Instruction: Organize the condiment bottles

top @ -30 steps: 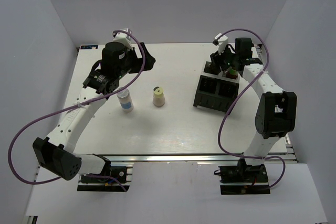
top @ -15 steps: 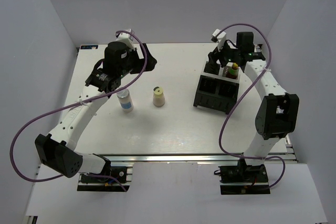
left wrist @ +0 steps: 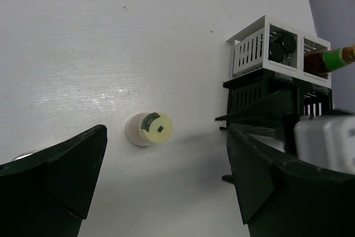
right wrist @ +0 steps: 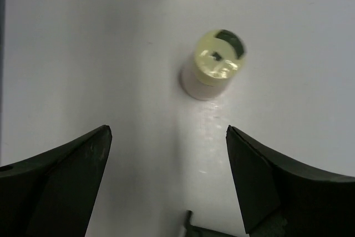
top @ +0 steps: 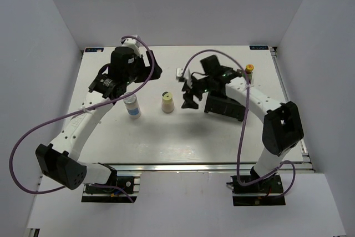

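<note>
Table [top: 183,131] white, faintly glossy; rack [left wrist: 260,95] matt black plastic; cream bottle [right wrist: 213,66] cap shiny

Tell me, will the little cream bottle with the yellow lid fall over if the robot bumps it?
Probably, if hit near the top: the small cream bottle with the pale yellow lid stands upright on the white table, nothing touching it. It looks small and stiff, so likely light. Being round, it would probably roll once tipped.
</note>
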Motion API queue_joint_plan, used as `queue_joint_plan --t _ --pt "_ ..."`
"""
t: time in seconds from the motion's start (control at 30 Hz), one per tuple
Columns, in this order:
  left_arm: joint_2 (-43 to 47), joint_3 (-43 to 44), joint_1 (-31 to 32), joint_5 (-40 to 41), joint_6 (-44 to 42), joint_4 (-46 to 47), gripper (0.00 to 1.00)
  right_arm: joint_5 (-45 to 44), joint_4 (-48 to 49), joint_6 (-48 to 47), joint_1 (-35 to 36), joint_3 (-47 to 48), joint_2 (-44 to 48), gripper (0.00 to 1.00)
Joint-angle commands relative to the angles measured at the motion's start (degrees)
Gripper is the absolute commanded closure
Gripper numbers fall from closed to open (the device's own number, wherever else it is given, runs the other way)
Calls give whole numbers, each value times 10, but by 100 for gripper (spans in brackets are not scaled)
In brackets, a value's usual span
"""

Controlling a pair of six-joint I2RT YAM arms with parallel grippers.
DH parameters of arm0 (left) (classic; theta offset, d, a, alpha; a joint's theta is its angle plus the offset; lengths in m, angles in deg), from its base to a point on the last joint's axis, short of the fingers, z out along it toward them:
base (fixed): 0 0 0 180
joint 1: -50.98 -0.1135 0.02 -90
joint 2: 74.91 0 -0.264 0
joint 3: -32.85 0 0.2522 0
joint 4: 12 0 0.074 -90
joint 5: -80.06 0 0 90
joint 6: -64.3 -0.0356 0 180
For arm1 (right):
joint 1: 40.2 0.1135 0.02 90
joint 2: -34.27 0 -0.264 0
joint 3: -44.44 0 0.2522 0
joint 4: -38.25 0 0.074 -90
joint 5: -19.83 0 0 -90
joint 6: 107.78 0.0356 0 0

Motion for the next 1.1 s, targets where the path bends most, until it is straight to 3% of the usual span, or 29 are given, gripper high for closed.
queue_joint_plan --t 0.0,0.67,0.87,1.07 --pt "42 7 -2 35 -1 -30 2 -77 101 95 45 -32 23 11" --pt "111 -15 -2 87 14 -87 2 -183 179 208 123 93 -167 11" --pt "109 -15 -2 91 13 -90 2 -204 187 205 128 100 -187 23" --pt "108 -20 -2 91 13 -81 2 -198 185 172 128 70 -167 52"
